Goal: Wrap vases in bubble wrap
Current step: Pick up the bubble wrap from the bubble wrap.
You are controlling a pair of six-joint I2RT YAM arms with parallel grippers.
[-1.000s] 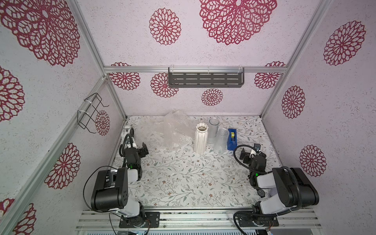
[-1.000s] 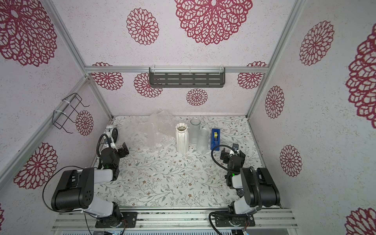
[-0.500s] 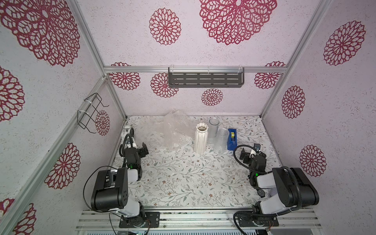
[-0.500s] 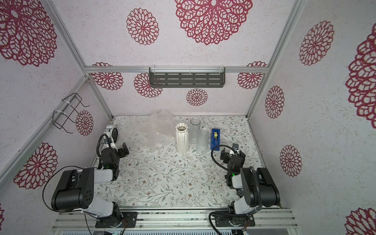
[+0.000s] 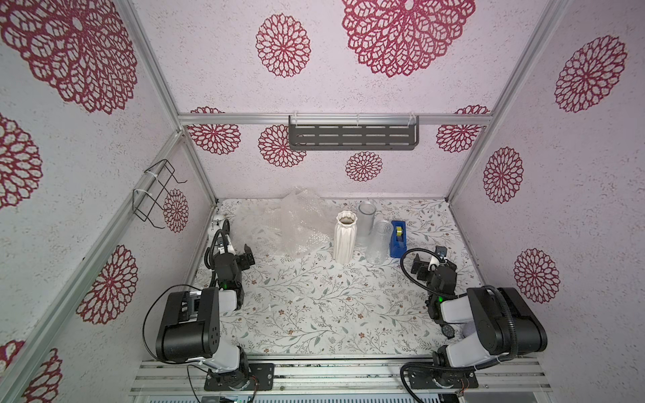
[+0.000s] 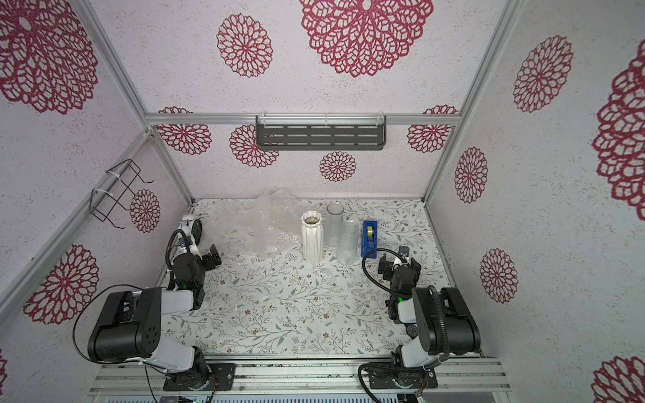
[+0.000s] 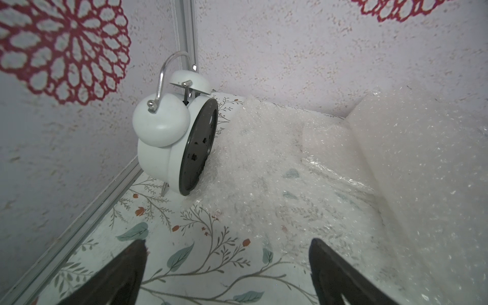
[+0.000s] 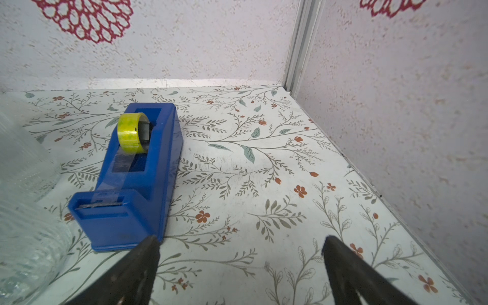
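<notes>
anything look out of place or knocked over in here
Nothing is tipped or spilled. The bubble wrap lies in a crumpled heap, not flat, and an alarm clock stands beside it in the corner.

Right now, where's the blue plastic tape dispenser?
In both top views the blue plastic tape dispenser sits back right on the table, beside the short clear ribbed glass vase, just ahead of the open right pincer.
</notes>
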